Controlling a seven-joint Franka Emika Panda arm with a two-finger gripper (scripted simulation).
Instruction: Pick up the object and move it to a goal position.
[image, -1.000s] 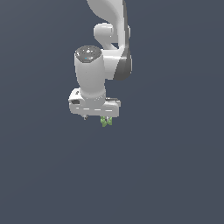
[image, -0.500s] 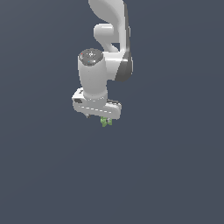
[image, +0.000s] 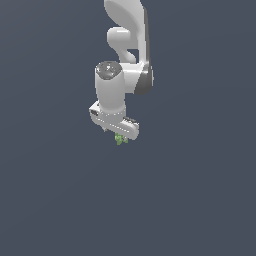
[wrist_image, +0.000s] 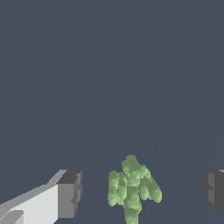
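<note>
The object (wrist_image: 131, 188) is a small lumpy light-green thing with knobbly bumps. In the wrist view it lies between my two dark fingertips (wrist_image: 70, 194), with a clear gap on each side, so neither finger touches it. My gripper (wrist_image: 141, 191) is open around it. In the exterior view the white arm reaches straight down, and the object (image: 120, 139) pokes out just under the gripper (image: 120, 135), whose fingers are mostly hidden by the hand.
Around the arm there is only a uniform dark grey-blue surface (image: 200, 200). No other objects, containers or edges show in either view.
The hand and wrist have shifted slightly toward the exterior view's right and turned a little. The green object has stayed at the same spot under the gripper.
</note>
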